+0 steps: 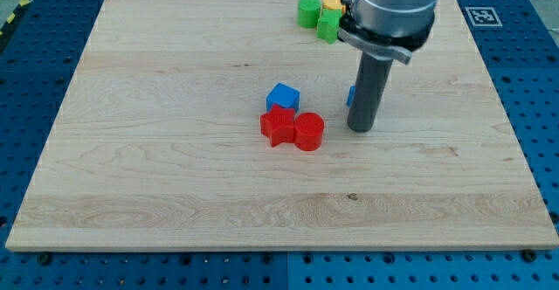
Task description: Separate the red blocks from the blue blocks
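A blue cube (283,96) sits near the board's middle, touching a red star-shaped block (279,125) just below it. A red cylinder (308,132) touches the star's right side. My tip (359,127) rests on the board to the right of the red cylinder, a short gap away. A second blue block (350,96) shows only as a sliver behind the rod's left edge; its shape is hidden.
At the view's top, a green cylinder (308,12), a green block (327,25) and a yellow block (332,3) cluster beside the arm's grey housing (389,6). The wooden board (175,150) lies on a blue perforated table.
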{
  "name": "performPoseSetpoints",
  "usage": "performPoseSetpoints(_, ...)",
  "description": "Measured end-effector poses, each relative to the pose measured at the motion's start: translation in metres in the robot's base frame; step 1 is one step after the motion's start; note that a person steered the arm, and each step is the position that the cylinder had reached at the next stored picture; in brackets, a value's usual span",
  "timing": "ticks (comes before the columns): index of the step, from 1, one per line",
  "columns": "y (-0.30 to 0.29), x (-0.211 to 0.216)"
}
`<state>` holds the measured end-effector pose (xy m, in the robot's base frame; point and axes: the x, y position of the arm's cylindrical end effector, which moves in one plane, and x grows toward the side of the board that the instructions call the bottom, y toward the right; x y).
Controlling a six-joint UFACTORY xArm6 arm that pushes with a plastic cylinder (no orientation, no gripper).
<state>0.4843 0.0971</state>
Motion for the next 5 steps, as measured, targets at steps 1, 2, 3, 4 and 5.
performPoseSetpoints(1,-0.007,0.011)
performPoseSetpoints(2,-0.013,0.011)
performPoseSetpoints(3,-0.039,0.011)
performPoseSetpoints(4,-0.08,0.011)
performPoseSetpoints(5,-0.117,0.008)
